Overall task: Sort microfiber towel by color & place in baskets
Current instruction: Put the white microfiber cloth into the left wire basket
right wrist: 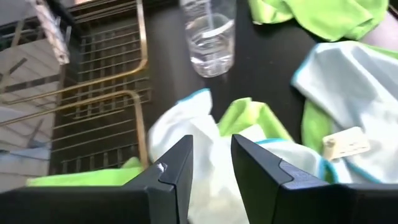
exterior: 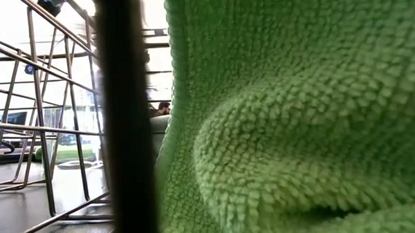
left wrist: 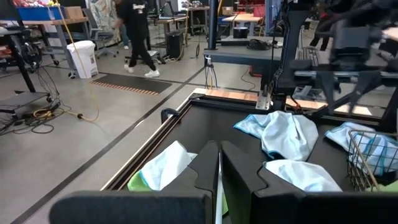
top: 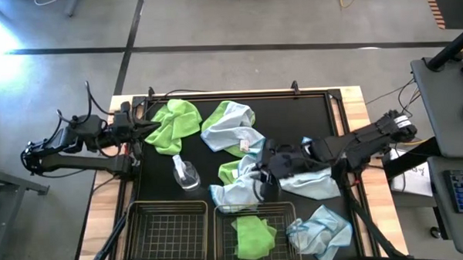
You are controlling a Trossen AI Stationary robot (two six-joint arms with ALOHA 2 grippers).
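The bench (top: 308,119) has a black mat top set in a pale wooden frame and stands on a grey concrete floor crossed by dark lines. The room behind (seen from the left wrist) is a workshop with desks, monitors, cables on the floor, a white bin and a person in dark clothes walking.

Green and pale blue microfiber towels (top: 230,128) lie loose across the mat: a lime one at the far left, a blue one beside it, and a mixed green-and-blue heap near the middle. A white tag (right wrist: 346,144) shows on one blue cloth; its writing cannot be read. A clear spray bottle (top: 185,174) lies on the mat near the heap.

Two black wire baskets (top: 167,234) sit side by side at the near edge. The left one holds nothing; the right one holds a green towel, with a blue one on the mat beside its right side.

The right gripper (top: 266,181) hangs over the central heap, fingers parted, nothing between them. The left gripper (top: 150,126) waits at the far left by the lime towel, fingers closed on nothing.
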